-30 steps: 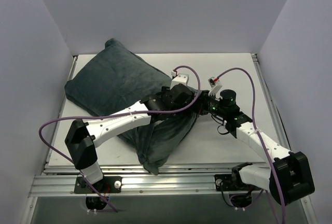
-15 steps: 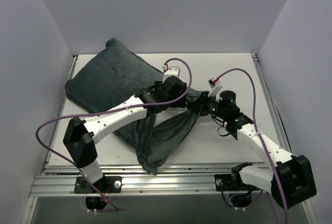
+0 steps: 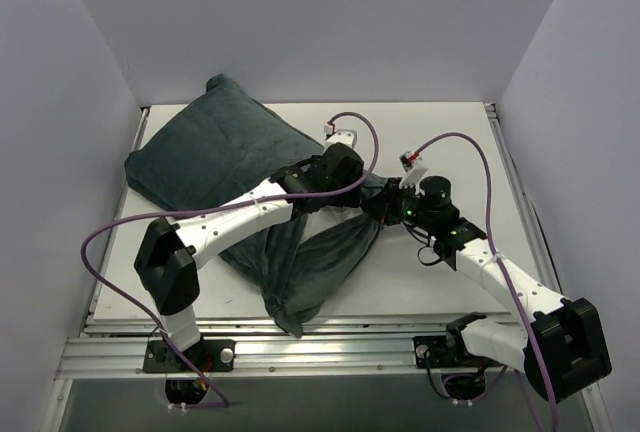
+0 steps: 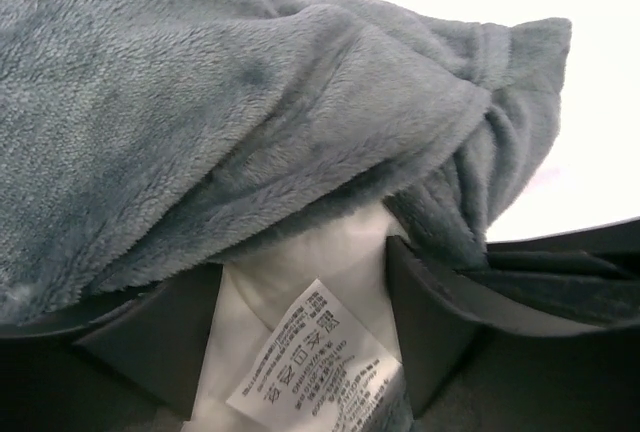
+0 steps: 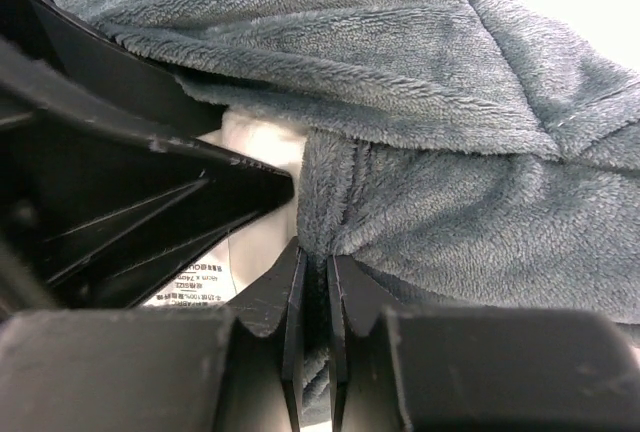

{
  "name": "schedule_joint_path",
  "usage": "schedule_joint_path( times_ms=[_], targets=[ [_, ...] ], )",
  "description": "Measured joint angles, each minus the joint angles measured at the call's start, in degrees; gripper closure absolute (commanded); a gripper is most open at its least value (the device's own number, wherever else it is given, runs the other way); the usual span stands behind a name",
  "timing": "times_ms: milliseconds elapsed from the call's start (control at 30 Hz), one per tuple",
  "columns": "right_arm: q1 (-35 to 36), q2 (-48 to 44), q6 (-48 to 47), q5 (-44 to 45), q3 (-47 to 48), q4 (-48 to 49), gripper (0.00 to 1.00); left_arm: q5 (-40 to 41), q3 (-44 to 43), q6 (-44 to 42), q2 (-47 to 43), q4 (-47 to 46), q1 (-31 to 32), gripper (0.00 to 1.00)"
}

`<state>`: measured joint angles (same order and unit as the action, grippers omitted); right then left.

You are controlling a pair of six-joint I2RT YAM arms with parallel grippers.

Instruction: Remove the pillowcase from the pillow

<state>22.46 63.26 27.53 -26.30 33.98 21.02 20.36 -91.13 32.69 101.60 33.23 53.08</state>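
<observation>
A: Where do we stand?

B: From above, the dark grey-teal pillowcase [image 3: 215, 157] lies plump across the left and middle of the desk [image 3: 450, 142], one loose end sagging toward the near edge. Both arms meet at its open end, near the middle of the desk.

A: And our hands?

B: The left hand [image 4: 303, 287] is closing on a white corner of the pillow [image 4: 300, 252] that peeks out of the opening, a finger on each side, and the care tag [image 4: 315, 372] hangs between them. The right hand [image 5: 312, 287] is closed thin on the plush hem of the pillowcase, just beside that corner.

A: How do we do this step well?

B: We judge that the hands should pull apart along the length of the cushion. The left anchors the white corner and the right draws the hem off and away. We should keep the hem low and taut so the plush slides rather than bunches. If the corner starts creeping out of the left hand, we regrip deeper.

A: What can we not make out?

B: From above, both sets of fingertips are buried in folds. Almost all of the pillow is hidden inside the cover. No striped face and no logo are in view, and the tag print is too small to read.
</observation>
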Motion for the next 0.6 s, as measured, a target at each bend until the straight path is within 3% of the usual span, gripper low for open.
schedule_joint_path(
  times_ms=[33,133,167,400,600],
  targets=[
    [0.11,0.00,-0.22,0.35,0.00,-0.22,1.00,0.02,0.00,-0.02,0.35,0.04,-0.02,0.48],
    [0.63,0.00,-0.55,1.14,0.02,-0.76,1.00,-0.17,0.02,0.66,1.11,0.04,-0.17,0.80],
    [0.96,0.00,-0.66,1.55,0.11,-1.03,1.00,-0.35,0.02,0.94,1.29,0.02,-0.20,0.97],
    [2.38,-0.59,-1.92,6.45,2.10,-5.73,1.00,-0.68,1.60,1.44,0.22,-1.14,-0.20,0.98],
    [1.29,-4.22,-1.68,11.32,4.61,-12.41,1.00,-3.02,6.86,1.09,-7.56,-1.88,-0.98,0.98]
  ],
)
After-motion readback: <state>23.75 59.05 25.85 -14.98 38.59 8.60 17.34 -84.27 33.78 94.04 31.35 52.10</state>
